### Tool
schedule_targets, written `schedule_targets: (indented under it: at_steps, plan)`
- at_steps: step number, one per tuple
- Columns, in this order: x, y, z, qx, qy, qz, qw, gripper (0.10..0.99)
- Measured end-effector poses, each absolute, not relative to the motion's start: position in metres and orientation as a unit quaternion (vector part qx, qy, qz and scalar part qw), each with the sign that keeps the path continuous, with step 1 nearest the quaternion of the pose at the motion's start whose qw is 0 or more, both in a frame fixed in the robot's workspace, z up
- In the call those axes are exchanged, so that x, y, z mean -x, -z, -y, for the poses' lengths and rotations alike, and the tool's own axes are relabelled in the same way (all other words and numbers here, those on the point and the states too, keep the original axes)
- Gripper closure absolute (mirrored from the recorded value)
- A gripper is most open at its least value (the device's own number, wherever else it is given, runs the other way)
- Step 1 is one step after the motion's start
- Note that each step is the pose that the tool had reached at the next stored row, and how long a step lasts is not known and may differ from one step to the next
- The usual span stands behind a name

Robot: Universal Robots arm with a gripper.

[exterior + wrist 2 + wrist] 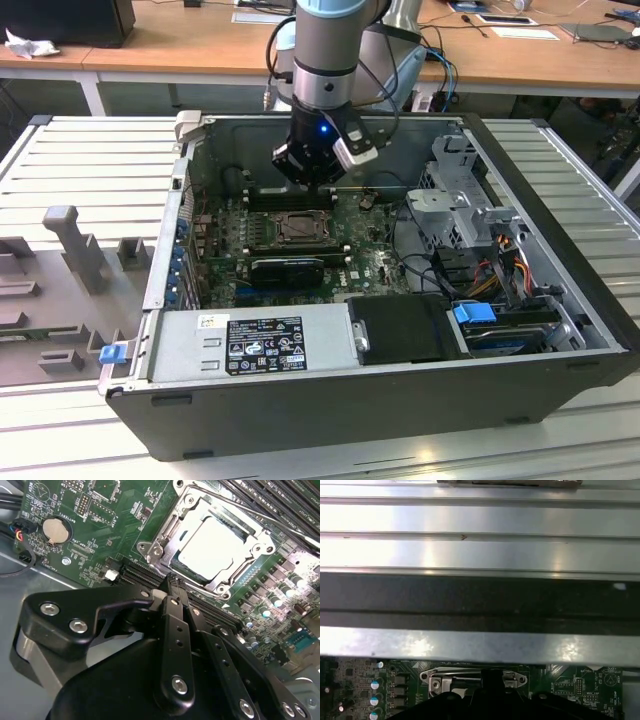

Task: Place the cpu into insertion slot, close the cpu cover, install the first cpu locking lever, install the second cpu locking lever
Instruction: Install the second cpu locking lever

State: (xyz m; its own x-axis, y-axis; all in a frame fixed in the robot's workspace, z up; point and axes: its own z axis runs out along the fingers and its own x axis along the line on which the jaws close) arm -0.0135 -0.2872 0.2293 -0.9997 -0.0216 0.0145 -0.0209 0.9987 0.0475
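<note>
The cpu (215, 547), a pale silver square, lies in the insertion slot (298, 228) on the green motherboard (370, 265). The cpu cover (165, 537), a silvery frame, lies flat around the chip, and the chip's top shows through its window. A thin metal lever rod (265, 517) runs along one side of the socket. My gripper (322, 185) hangs just above the board at the socket's far edge. In the second wrist view its black fingers meet at the gripper tip (172, 580), beside the cover's corner, with nothing held.
The open computer case (160, 260) walls the board in. A black ribbed card (288, 270) lies in front of the socket, with a power supply (250, 345) nearer still. A drive cage (470, 200) and cables (500, 260) fill the exterior view's right. A coin battery (54, 531) sits on the board.
</note>
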Motion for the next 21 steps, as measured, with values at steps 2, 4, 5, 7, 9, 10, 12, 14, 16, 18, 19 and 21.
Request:
schedule_targets:
  at_steps: [2, 4, 5, 7, 9, 10, 12, 14, 16, 18, 19, 21]
  plan:
    - [0.0135, -0.2325, 0.2872, -0.011, 0.024, 1.000, 0.008, 0.980]
    - [0.0134, -0.2338, 0.2873, -0.011, 0.024, 1.000, 0.007, 0.980]
    - [0.0134, -0.2339, 0.2882, -0.011, 0.024, 1.000, 0.008, 0.980]
    - [0.0135, -0.2338, 0.2886, -0.011, 0.024, 1.000, 0.007, 0.980]
    - [0.0135, -0.2338, 0.2893, -0.011, 0.024, 1.000, 0.008, 0.980]
    - [0.0134, -0.2338, 0.2896, -0.011, 0.024, 1.000, 0.007, 0.980]
    - [0.0133, -0.2338, 0.2904, -0.011, 0.024, 1.000, 0.008, 0.980]
    - [0.0131, -0.2337, 0.2911, -0.011, 0.024, 1.000, 0.008, 0.980]
    - [0.0131, -0.2337, 0.2915, -0.011, 0.024, 1.000, 0.007, 0.980]
    - [0.0131, -0.2338, 0.2919, -0.011, 0.024, 1.000, 0.008, 0.980]
    - [0.0132, -0.2346, 0.2920, -0.011, 0.023, 1.000, 0.008, 0.980]
    - [0.0131, -0.2386, 0.2920, -0.011, 0.024, 1.000, 0.008, 0.980]
